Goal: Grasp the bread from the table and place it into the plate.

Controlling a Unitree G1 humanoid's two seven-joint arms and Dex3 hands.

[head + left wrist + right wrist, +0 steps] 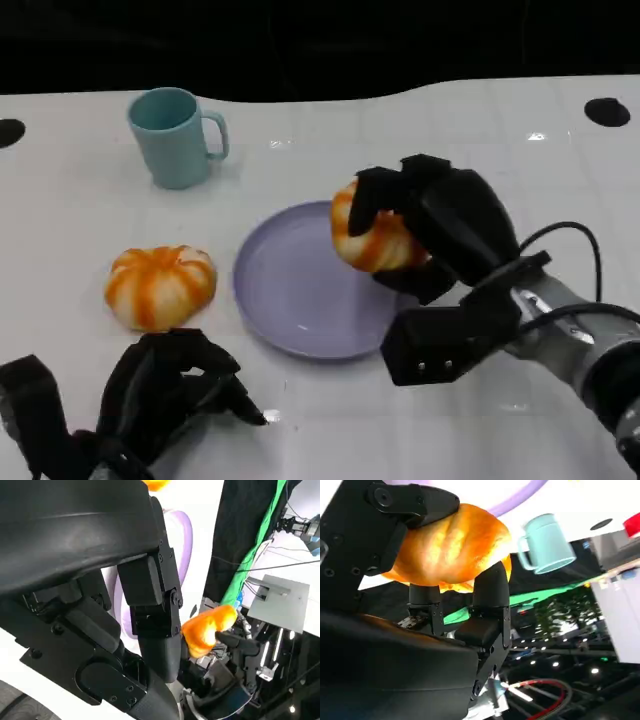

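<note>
My right hand point(440, 225) grips an orange-and-white bread roll point(370, 240) and holds it over the right part of the lavender plate point(285, 285). The same roll point(450, 547) sits between black fingers in the right wrist view, with the plate's rim point(520, 495) beyond it. A second bread roll point(160, 285) lies on the white table left of the plate. My left hand point(165, 395) hangs low near the front edge, just in front of that second roll, fingers curled and holding nothing. The left wrist view shows the held roll point(207, 627) and the plate point(182, 545).
A light blue mug point(175, 135) stands upright at the back left, handle to the right; the mug point(545, 542) also appears in the right wrist view. Black round marks sit at the table's far corners point(607, 110). A cable point(570, 240) loops off my right forearm.
</note>
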